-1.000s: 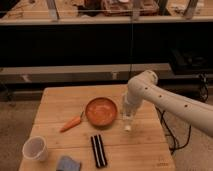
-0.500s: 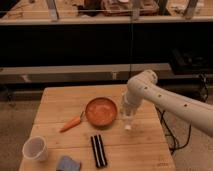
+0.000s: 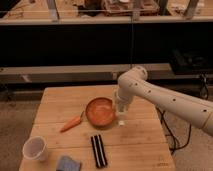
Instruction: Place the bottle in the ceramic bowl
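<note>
The reddish-orange ceramic bowl [image 3: 100,111] sits in the middle of the wooden table [image 3: 145,135]. My gripper [image 3: 121,114] points down from the white arm, which reaches in from the right. It hangs just right of the bowl's rim. A small pale bottle [image 3: 121,121] shows at the gripper's lower end, upright and close to the tabletop, beside the bowl and not in it. The gripper covers most of the bottle.
An orange carrot [image 3: 71,123] lies left of the bowl. A white cup [image 3: 35,148] stands at the front left. A blue-grey sponge [image 3: 67,164] and a black rectangular object [image 3: 98,150] lie near the front edge. A dark shelf runs behind the table.
The arm and gripper have shifted a little to the left, closer to the bowl's right rim. Nothing else has moved.
</note>
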{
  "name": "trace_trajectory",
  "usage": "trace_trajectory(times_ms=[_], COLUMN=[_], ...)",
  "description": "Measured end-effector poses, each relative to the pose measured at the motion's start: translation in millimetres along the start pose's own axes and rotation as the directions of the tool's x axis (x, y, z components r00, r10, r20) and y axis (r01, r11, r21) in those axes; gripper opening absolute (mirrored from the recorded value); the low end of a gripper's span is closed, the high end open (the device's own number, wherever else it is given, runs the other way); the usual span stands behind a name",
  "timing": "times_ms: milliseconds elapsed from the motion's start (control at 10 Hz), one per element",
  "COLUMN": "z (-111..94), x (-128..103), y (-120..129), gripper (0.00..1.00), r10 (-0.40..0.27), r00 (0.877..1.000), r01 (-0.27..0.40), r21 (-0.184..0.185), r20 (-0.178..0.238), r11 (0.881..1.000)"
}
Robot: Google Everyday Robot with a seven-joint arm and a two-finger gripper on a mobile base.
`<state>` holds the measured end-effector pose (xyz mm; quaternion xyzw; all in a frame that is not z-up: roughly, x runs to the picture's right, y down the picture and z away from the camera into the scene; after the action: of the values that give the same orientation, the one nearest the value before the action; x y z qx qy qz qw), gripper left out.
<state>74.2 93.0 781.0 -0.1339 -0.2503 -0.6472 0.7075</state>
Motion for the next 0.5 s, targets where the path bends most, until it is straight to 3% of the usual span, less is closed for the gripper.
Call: trace_trajectory(times_ms=[300, 500], z=[10.0, 11.4], x=[16.3, 19.5], y=[-23.5, -26.2], gripper=[0.04, 0.04], r10=[-0.021, -0.027], r00=[1.000, 0.999], r01=[0.021, 0.027], r21=[0.010, 0.010], r20=[-0.014, -0.021], r11=[1.000, 1.000])
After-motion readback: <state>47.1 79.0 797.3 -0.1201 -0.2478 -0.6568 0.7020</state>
